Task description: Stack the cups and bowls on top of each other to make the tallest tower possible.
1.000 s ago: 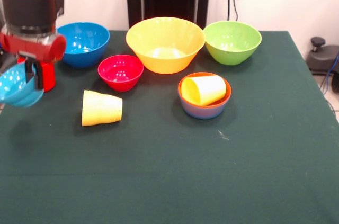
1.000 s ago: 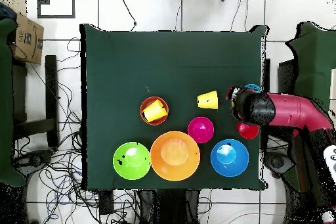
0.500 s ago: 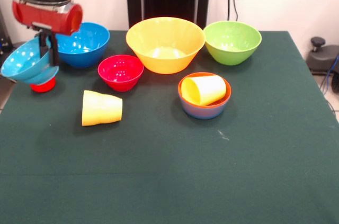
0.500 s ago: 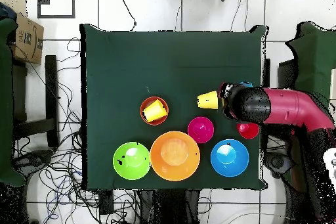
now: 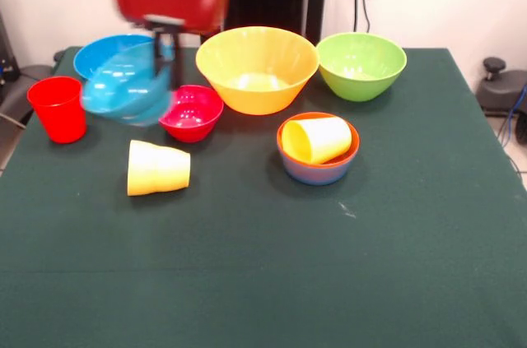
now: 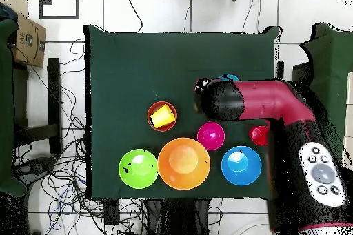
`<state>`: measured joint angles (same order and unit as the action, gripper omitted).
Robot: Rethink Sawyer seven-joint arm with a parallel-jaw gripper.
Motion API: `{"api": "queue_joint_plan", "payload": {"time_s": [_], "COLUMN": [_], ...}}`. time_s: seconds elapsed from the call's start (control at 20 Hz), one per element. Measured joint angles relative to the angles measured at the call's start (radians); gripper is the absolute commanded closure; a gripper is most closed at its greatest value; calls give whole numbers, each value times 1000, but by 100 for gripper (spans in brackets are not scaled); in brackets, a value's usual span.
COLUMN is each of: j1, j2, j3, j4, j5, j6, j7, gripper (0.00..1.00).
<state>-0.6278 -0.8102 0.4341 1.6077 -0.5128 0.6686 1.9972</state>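
**Light-blue bowl aloft, no tower begun**

Your claw [image 5: 165,48] is clamped on the rim of the small light-blue bowl [image 5: 123,93], which hangs tilted clear of the worktop [image 5: 329,266], in front of the blue bowl [image 5: 95,56] and just beside the crimson bowl [image 5: 191,111]. The rim pinch lets the bowl dangle with its base free, which is what you want if it is to drop into another bowl.

In the overhead view the arm [image 6: 255,100] covers the carried bowl almost wholly; only a sliver of blue shows at its edge, so steer by the front view.

The rest is mostly spread out singly. The large yellow-orange bowl [image 5: 257,68] and the lime green bowl [image 5: 361,64] sit upright at the far side. The red cup [image 5: 58,108] stands upright near the left edge. One yellow cup [image 5: 158,167] lies on its side on the cloth; another yellow cup [image 5: 317,139] lies tipped inside the orange-red bowl [image 5: 317,163], which seems to sit in a blue one, though only a blue band below it shows.

My reading: you're carrying toward the middle, and the crimson bowl is the nearest match in size. Watch the tilt, since a slanted bowl may catch a rim and skid its target.
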Motion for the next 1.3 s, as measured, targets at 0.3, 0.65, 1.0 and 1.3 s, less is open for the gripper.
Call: {"api": "queue_joint_plan", "payload": {"time_s": [0.3, 0.65, 1.0, 1.3], "j1": [147, 308, 408, 456], "j2": [-11, -5, 19, 60], "j3": [-36, -118, -209, -289], "j4": [1, 3, 24, 50], "j5": [51, 90, 97, 97], "j6": [0, -3, -49, -120], "j7": [23, 119, 230, 292], "gripper": [100, 100, 100, 100]}}
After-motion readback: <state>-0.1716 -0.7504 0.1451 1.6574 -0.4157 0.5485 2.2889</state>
